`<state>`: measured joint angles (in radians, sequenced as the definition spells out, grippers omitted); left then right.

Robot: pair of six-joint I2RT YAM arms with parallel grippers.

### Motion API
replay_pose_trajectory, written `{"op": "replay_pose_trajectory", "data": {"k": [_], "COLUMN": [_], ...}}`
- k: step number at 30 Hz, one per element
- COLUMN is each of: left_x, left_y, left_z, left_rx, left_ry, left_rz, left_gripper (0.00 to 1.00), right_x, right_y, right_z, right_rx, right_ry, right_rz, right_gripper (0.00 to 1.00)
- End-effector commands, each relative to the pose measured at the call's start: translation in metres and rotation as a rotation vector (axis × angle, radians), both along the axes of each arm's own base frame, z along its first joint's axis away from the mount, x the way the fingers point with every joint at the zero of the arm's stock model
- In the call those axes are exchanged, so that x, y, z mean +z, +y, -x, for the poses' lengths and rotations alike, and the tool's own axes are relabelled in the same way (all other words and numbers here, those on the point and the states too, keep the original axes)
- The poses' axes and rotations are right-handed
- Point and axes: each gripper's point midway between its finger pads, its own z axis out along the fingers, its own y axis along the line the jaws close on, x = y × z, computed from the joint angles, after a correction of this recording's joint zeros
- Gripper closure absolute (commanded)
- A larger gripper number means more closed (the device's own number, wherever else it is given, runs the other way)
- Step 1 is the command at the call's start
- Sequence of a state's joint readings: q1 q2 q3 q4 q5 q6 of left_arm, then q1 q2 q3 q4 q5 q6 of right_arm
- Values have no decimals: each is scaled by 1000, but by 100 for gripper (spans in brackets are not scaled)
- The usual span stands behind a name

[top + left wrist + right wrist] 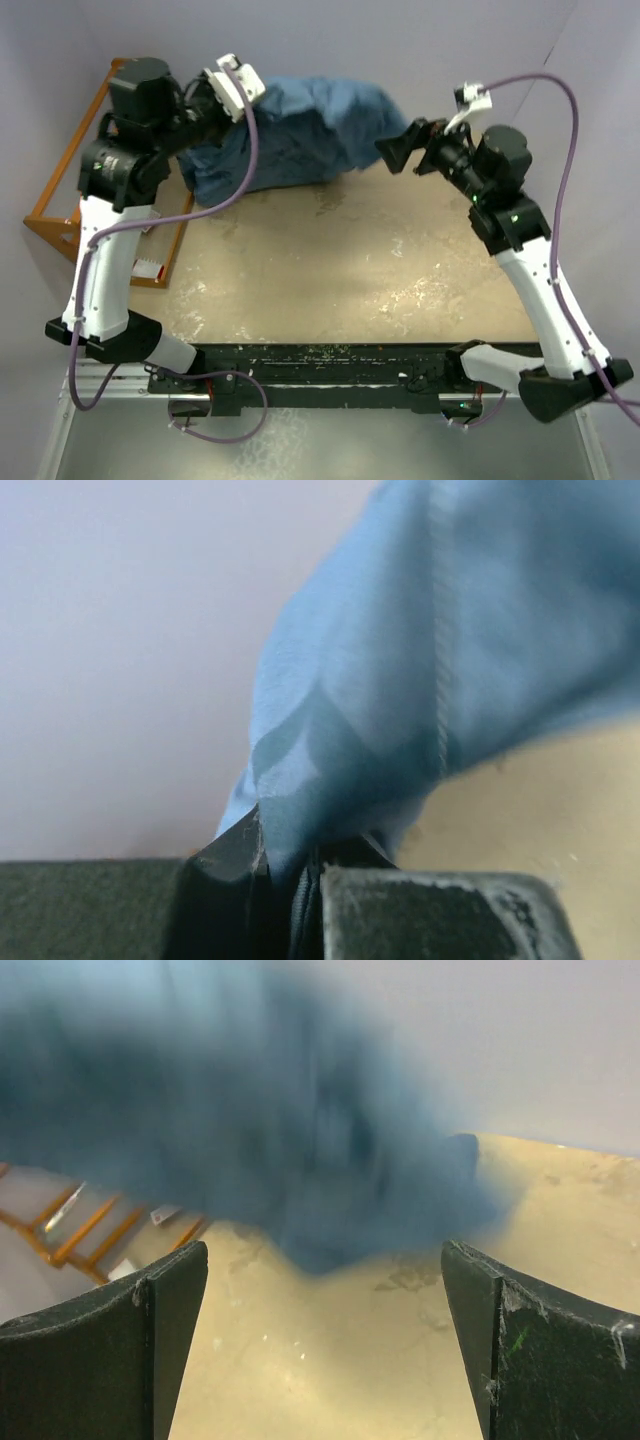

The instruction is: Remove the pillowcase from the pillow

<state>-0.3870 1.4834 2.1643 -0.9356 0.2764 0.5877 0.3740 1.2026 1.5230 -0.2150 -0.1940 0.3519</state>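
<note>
The pillowcase point(300, 130) hangs in the air above the counter point(350, 270), just right of the orange wooden frame point(40, 225). The left fingers point(230, 870) work at the cloth's end nearest the frame. The overhead view hides their grip, but the left wrist view shows them pinched on a fold of blue cloth near a stitched seam. The right fingers point(120, 1340) stand spread and empty at the end farthest from the frame, close to the cloth. Their own view blurs the cloth yet catches the frame beyond it.

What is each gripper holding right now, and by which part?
The left gripper pinches a bunched fold of the pillowcase at its left end; the right gripper is open, holding nothing.
</note>
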Motion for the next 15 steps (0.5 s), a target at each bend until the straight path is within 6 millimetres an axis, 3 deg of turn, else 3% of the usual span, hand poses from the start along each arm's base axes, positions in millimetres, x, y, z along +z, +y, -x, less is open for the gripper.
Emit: {"op": "replay_pose_trajectory", "data": {"k": [1, 4, 6, 9, 11, 15], "left_x": [115, 128, 135, 145, 150, 148], "left_y": [14, 16, 18, 23, 26, 31], "left_z": [34, 44, 53, 67, 78, 93], "left_rx": [9, -7, -13, -24, -32, -43], "left_ry": [-319, -358, -380, -412, -425, -429], "left_rz": [153, 164, 167, 166, 163, 135], "left_gripper": [100, 100, 100, 100, 100, 100], "right_x": [-17, -50, -87, -109, -126, -141], "right_y": [7, -4, -1, -3, 7, 28], "right_z": [28, 28, 25, 0, -12, -29], "right_rx": [117, 65, 85, 41, 86, 184], "right_ry": [-111, -206, -215, -259, -230, -236], "right_rz": [-21, 39, 80, 169, 211, 250], "right_gripper": [0, 0, 0, 0, 0, 0]}}
